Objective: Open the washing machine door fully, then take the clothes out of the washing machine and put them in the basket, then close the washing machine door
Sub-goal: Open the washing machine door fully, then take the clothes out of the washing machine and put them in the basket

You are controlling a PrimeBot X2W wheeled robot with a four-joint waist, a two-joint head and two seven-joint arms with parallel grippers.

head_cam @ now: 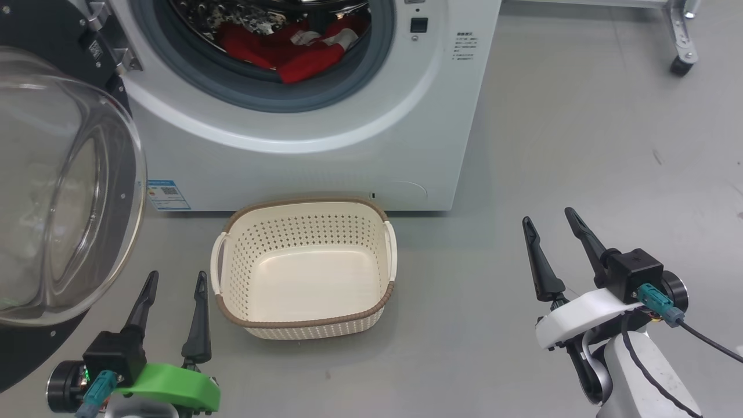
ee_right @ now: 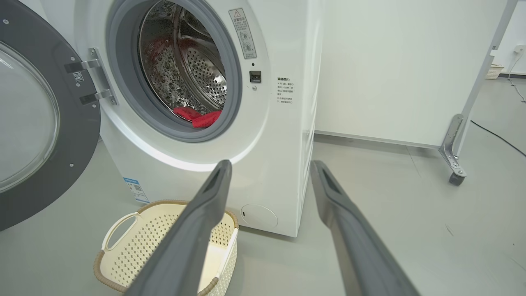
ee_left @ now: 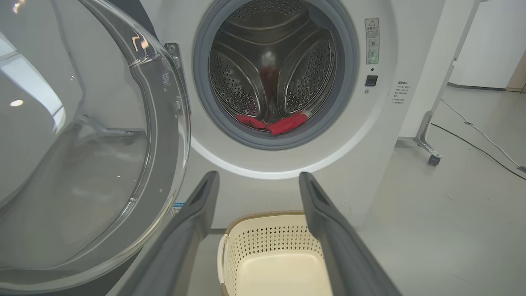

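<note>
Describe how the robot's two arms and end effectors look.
The left end effector has two long, tapered dark fingers on a black block, a bright green shell and a teal plug. The right end effector matches, but with a white shell; a black cable leaves its teal plug, and its forearm is pale grey.

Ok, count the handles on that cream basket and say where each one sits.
2. One white handle is on the basket's left side, nearer the open washing machine door; the other handle is on its right side. None looks hidden.
</note>
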